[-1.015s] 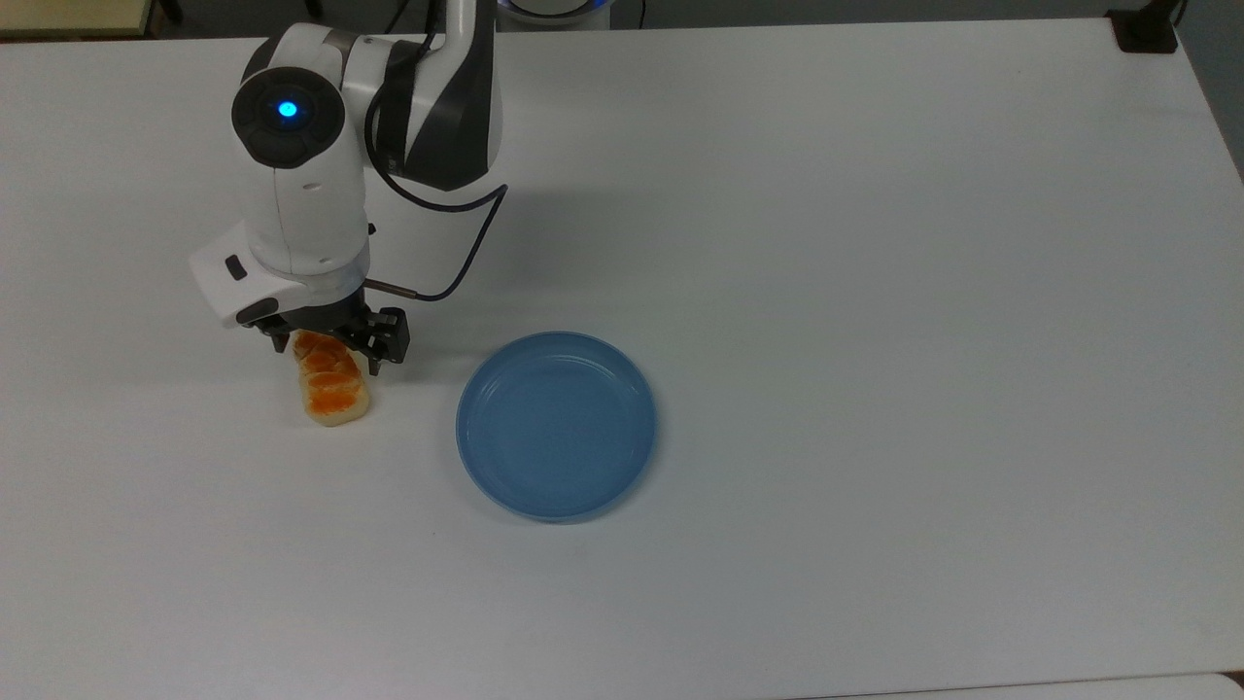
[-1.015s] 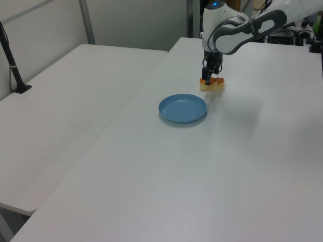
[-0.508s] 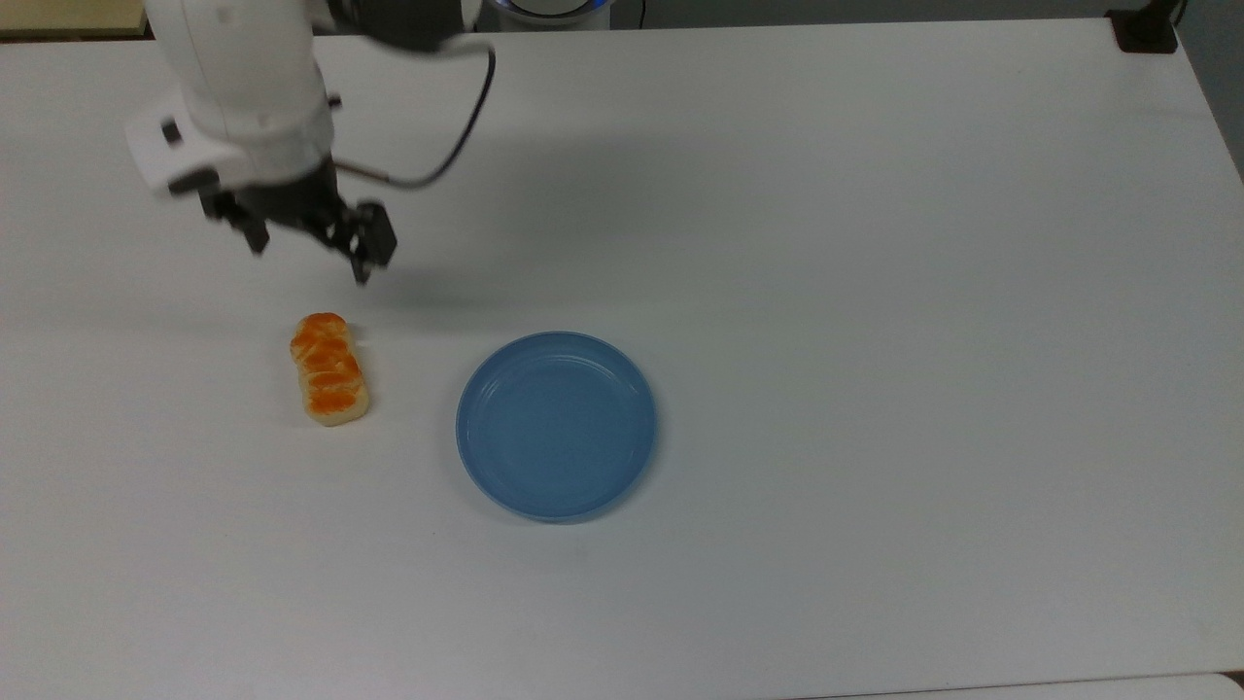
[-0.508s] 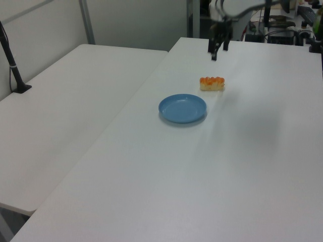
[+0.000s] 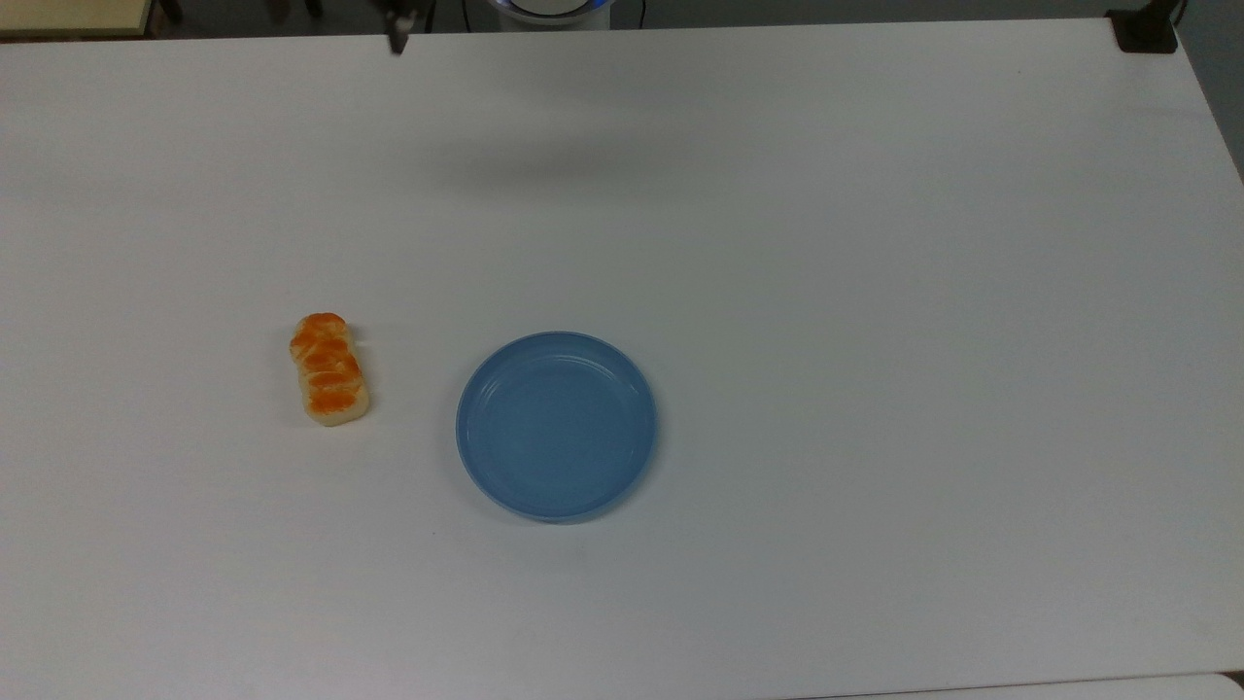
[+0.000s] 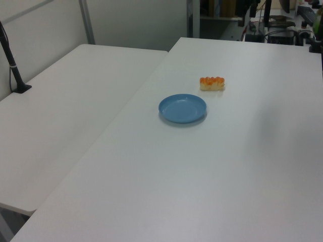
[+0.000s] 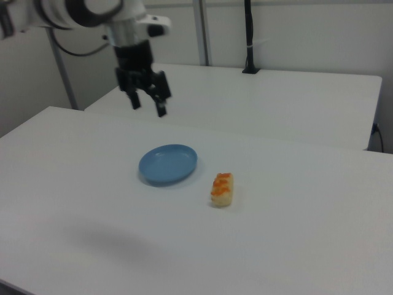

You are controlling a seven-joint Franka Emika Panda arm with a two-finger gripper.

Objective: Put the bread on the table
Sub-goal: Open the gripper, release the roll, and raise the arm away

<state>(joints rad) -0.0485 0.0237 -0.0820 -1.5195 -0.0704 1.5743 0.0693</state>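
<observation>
One loaf — the bread (image 5: 329, 369) — is seen lying flat on the table (image 5: 875, 243), near the blue plate (image 5: 556, 425) but apart from it. High above, the gripper (image 7: 147, 101) is held with fingers spread wide — nothing gripped.

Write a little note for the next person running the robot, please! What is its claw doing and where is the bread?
Gripper: open and empty, raised high above the table, off the near side of the plate in the right view.
Bread: lying flat on the white table, top side up, on the top view's left of the blue plate, apart from it.
Done: the bread is on the table and nothing holds it.
Left: nothing more for the bread; the plate has nothing on it.
</observation>
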